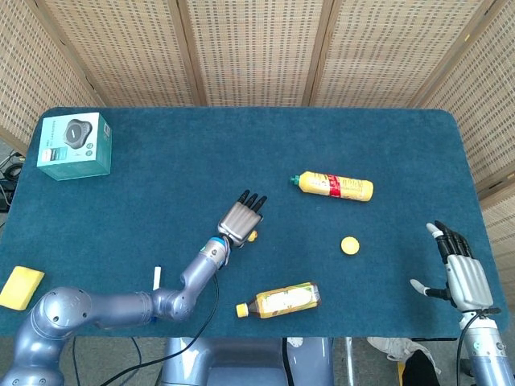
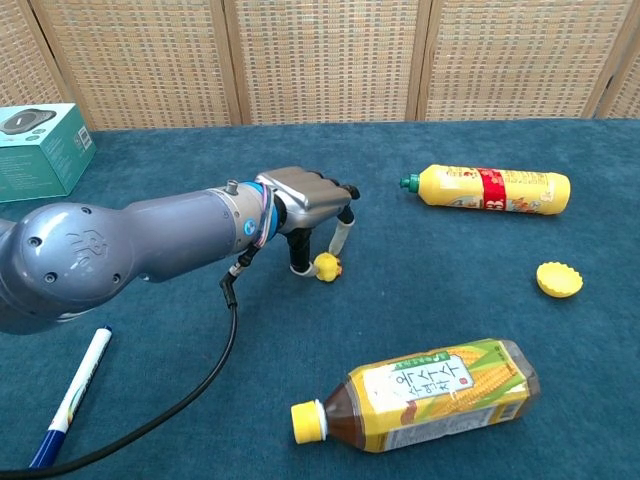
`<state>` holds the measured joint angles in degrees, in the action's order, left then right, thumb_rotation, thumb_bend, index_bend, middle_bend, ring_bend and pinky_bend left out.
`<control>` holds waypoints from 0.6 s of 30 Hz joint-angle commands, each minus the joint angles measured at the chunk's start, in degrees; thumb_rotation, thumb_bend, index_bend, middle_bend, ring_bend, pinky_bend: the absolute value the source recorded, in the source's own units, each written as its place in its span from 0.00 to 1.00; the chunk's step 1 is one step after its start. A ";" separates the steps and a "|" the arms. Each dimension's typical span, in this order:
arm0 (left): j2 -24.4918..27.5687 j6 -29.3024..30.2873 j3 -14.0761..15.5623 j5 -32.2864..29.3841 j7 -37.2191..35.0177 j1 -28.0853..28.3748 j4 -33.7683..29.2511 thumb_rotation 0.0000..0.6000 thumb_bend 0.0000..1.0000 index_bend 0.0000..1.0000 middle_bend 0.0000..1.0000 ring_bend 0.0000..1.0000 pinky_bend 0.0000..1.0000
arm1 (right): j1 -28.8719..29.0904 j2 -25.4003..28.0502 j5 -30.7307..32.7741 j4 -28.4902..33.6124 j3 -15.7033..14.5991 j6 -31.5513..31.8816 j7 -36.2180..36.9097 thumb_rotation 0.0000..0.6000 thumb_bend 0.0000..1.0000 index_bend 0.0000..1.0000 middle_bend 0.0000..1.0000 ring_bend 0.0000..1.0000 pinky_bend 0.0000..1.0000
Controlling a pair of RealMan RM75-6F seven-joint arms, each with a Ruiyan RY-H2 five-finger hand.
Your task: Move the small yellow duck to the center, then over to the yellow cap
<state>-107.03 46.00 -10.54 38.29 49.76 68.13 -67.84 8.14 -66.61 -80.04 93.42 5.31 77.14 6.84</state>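
1. Nearest, a corn tea bottle is seen lying on its side at the front of the desk, with a marker pen off to the left.
2. Just beyond, the left robot hand is arched over the small yellow duck; the duck sits on the cloth near the middle, with a fingertip beside or touching it. Whether it is pinched or only caged cannot be told.
3. The centre step is judged to be all but reached. The duck should be set squarely on the cloth, or gripped firmly, before any sideways travel is begun.
4. The yellow cap lies well apart to the right. A low, level carry is advised, passing behind the tea bottle and stopping just beside the cap rather than on it.
5. The right robot hand is held empty, fingers spread, at the desk's right edge.
6. Farther back lie a yellow sauce bottle and a teal box.
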 commanded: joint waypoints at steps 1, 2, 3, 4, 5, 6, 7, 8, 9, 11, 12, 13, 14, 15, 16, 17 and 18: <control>0.06 0.47 0.28 -0.28 0.32 0.04 -0.39 1.00 0.30 0.22 0.00 0.00 0.00 | -0.07 0.05 -0.13 0.11 -0.04 0.16 -0.06 1.00 0.08 0.05 0.00 0.00 0.00; 0.21 0.75 0.38 -0.30 0.39 0.02 -0.68 1.00 0.30 0.17 0.00 0.00 0.00 | -0.09 0.06 -0.19 0.16 -0.04 0.24 -0.04 1.00 0.08 0.05 0.00 0.00 0.00; 0.39 0.97 0.46 -0.22 0.43 -0.02 -0.92 1.00 0.30 0.09 0.00 0.00 0.00 | -0.11 0.07 -0.21 0.20 -0.05 0.29 -0.01 1.00 0.08 0.05 0.00 0.00 0.00; 0.71 1.35 0.55 0.00 0.38 -0.13 -1.33 1.00 0.30 0.05 0.00 0.00 0.00 | -0.15 0.10 -0.26 0.22 -0.07 0.35 0.02 1.00 0.08 0.05 0.00 0.00 0.00; 1.09 1.86 0.54 0.31 0.18 -0.29 -1.80 1.00 0.30 0.03 0.00 0.00 0.00 | -0.17 0.13 -0.34 0.24 -0.08 0.43 0.01 1.00 0.08 0.05 0.00 0.00 0.00; 1.56 2.30 0.53 0.67 -0.17 -0.54 -2.40 1.00 0.30 0.01 0.00 0.00 0.00 | -0.18 0.14 -0.43 0.27 -0.09 0.51 -0.03 1.00 0.08 0.05 0.00 0.00 0.00; 1.98 2.66 0.48 0.93 -0.49 -0.76 -2.92 1.00 0.30 0.01 0.00 0.00 0.00 | -0.20 0.14 -0.47 0.29 -0.12 0.53 -0.07 1.00 0.08 0.05 0.00 0.00 0.00; 2.74 3.27 0.34 1.28 -0.94 -1.11 -3.80 1.00 0.30 0.00 0.00 0.00 0.00 | -0.19 0.13 -0.58 0.31 -0.17 0.55 -0.16 1.00 0.08 0.05 0.00 0.00 0.00; 3.38 3.85 0.13 1.54 -1.43 -1.45 -4.60 1.00 0.30 0.00 0.00 0.00 0.00 | -0.19 0.10 -0.67 0.31 -0.21 0.58 -0.26 1.00 0.08 0.05 0.00 0.00 0.00; 5.38 5.66 -0.53 2.56 -3.34 -2.71 -7.42 1.00 0.30 0.00 0.00 0.00 0.00 | -0.18 0.03 -0.83 0.31 -0.31 0.62 -0.60 1.00 0.08 0.05 0.00 0.00 0.00; 6.68 6.86 -0.72 3.32 -4.42 -3.62 -9.35 1.00 0.30 0.00 0.00 0.00 0.00 | -0.18 0.00 -0.91 0.34 -0.36 0.64 -0.76 1.00 0.08 0.05 0.00 0.00 0.00; 7.93 8.20 -0.82 4.16 -5.47 -4.58 -11.26 1.00 0.30 0.00 0.00 0.00 0.00 | -0.19 -0.03 -0.98 0.41 -0.41 0.67 -0.85 1.00 0.08 0.05 0.00 0.00 0.00; 9.31 10.13 -0.83 5.32 -6.71 -5.88 -13.47 1.00 0.30 0.00 0.00 0.00 0.00 | -0.20 -0.02 -1.13 0.53 -0.49 0.72 -0.92 1.00 0.08 0.05 0.00 0.00 0.00; 10.83 12.24 -0.55 6.75 -7.85 -7.36 -15.85 1.00 0.29 0.00 0.00 0.00 0.00 | -0.23 0.01 -1.35 0.63 -0.57 0.83 -1.06 1.00 0.08 0.05 0.00 0.00 0.00; 12.41 14.44 -0.02 8.33 -8.83 -8.93 -18.28 1.00 0.29 0.00 0.00 0.00 0.00 | -0.28 0.01 -1.56 0.70 -0.63 1.03 -1.28 1.00 0.08 0.05 0.00 0.00 0.00; 13.37 15.90 0.38 9.38 -9.41 -9.96 -19.73 1.00 0.29 0.00 0.00 0.00 0.00 | -0.32 0.00 -1.68 0.75 -0.66 1.17 -1.40 1.00 0.08 0.05 0.00 0.00 0.00; 15.12 18.96 1.18 11.16 -10.34 -12.02 -22.07 1.00 0.29 0.00 0.00 0.00 0.00 | -0.35 -0.04 -1.94 0.88 -0.74 1.35 -1.54 1.00 0.08 0.05 0.00 0.00 0.00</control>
<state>-96.63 58.46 -10.59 44.88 42.79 60.98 -83.83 7.83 -66.63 -81.84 94.21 4.64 78.40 5.40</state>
